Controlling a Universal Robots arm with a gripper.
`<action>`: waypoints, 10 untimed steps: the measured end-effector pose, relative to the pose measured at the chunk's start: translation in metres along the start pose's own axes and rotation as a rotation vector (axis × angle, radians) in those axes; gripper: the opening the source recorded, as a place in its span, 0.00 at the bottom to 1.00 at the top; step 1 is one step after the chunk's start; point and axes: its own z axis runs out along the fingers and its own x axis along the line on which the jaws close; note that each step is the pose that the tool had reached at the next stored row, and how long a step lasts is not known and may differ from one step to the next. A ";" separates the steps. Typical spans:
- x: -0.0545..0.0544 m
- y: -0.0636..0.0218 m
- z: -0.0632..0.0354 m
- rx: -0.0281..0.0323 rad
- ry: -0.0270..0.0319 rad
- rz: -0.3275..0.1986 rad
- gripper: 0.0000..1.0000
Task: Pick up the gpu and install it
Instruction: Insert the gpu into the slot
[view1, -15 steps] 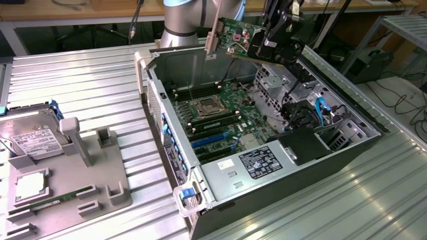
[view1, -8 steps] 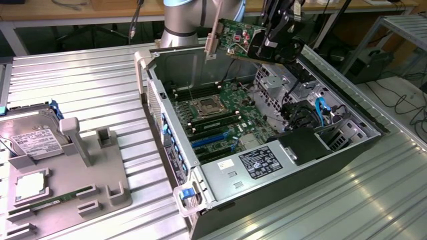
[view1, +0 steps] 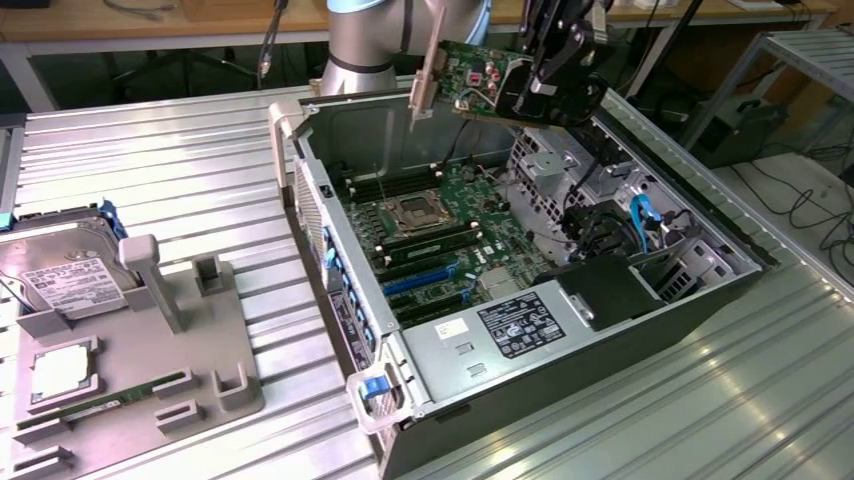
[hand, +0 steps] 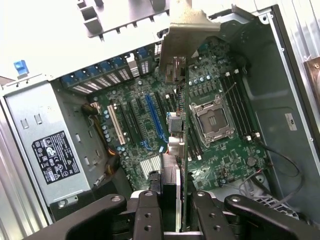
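Silver-grey arm (view1: 358, 50) with pale blue joint cap (view1: 371, 8); black, screw-studded end effector (hand: 176, 197).

Ribbed metal table (view1: 174, 170), wooden bench (view1: 134, 27) behind

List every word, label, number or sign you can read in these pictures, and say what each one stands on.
No text here can be read as words or numbers.
Black label with white print on the silver power supply box: too small to read.
White label on the silver hard drive: print blurred, unreadable.
Small white sticker on the grey computer case wall: too small to read.
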 end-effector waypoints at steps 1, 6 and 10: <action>0.000 0.0000 0.0000 -0.0002 0.0004 -0.007 0.28; 0.000 0.0000 0.0000 -0.0011 0.0024 -0.043 0.28; 0.000 0.0000 -0.0001 -0.0020 0.0044 -0.075 0.28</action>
